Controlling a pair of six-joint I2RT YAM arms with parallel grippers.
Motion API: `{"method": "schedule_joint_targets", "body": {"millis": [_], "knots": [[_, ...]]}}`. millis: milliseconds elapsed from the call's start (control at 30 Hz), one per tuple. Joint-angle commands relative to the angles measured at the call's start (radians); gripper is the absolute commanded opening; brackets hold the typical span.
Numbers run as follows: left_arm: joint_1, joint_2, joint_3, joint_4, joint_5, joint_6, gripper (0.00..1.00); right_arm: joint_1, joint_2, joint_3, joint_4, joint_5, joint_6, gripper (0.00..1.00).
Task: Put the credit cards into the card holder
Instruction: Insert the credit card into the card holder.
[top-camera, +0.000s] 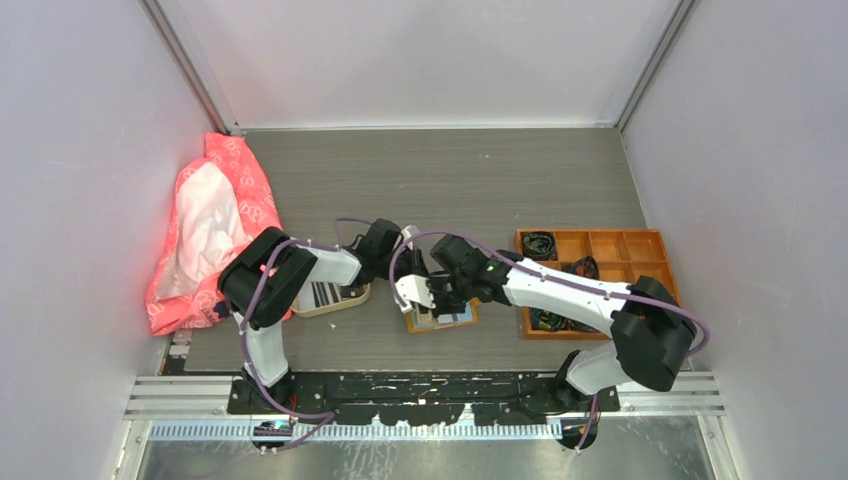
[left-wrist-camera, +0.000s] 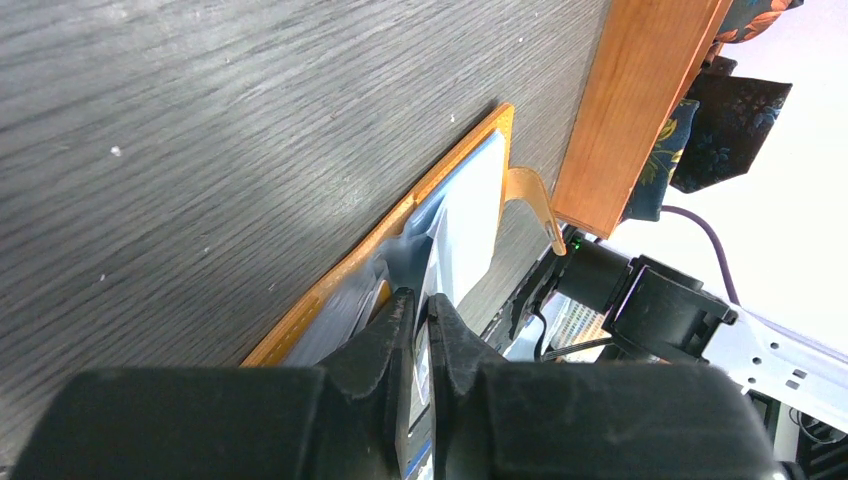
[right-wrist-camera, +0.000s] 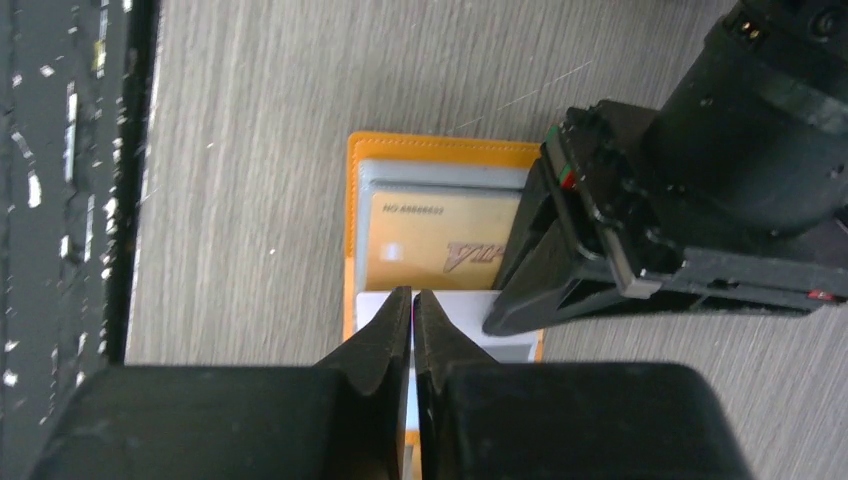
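L claw clamped on clear sleeve of card holder, R claw together, holder's inside mostly hidden

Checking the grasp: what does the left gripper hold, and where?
A clear plastic sleeve of the card holder, pinched at its edge by the left gripper.

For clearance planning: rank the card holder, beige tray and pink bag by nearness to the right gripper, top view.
1. card holder, under the right gripper.
2. beige tray, to its left.
3. pink bag, far left.
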Motion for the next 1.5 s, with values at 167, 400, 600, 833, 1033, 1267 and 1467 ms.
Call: {"method": "schedule_joint_targets", "body": {"millis": [167, 400, 600, 833, 1033, 1267, 1467], "knots": [[-0.003, 0.025, -0.008, -0.052, -0.036, 0.034, 0.12, 0.078, 0.098, -0.009, 0.208, 0.177, 0.114, 0.1], [-0.004, 0.03, -0.011, -0.043, -0.033, 0.032, 0.12, 0.09, 0.157, -0.007, 0.196, 0.233, 0.094, 0.1], [-0.003, 0.026, -0.009, -0.044, -0.03, 0.032, 0.13, 0.089, 0.19, 0.002, 0.153, 0.279, 0.065, 0.1], [-0.003, 0.031, -0.004, -0.048, -0.021, 0.037, 0.18, 0.054, 0.168, -0.024, 0.106, 0.309, 0.008, 0.09], [-0.004, 0.031, 0.0, -0.054, -0.018, 0.041, 0.2, 0.021, 0.168, -0.02, 0.054, 0.299, -0.016, 0.09], [-0.003, 0.007, 0.01, -0.067, -0.025, 0.051, 0.22, -0.028, 0.131, -0.011, 0.018, 0.257, -0.014, 0.09], [-0.004, -0.122, 0.015, -0.114, -0.07, 0.105, 0.23, -0.113, 0.016, 0.038, -0.166, -0.129, -0.052, 0.24]]}}
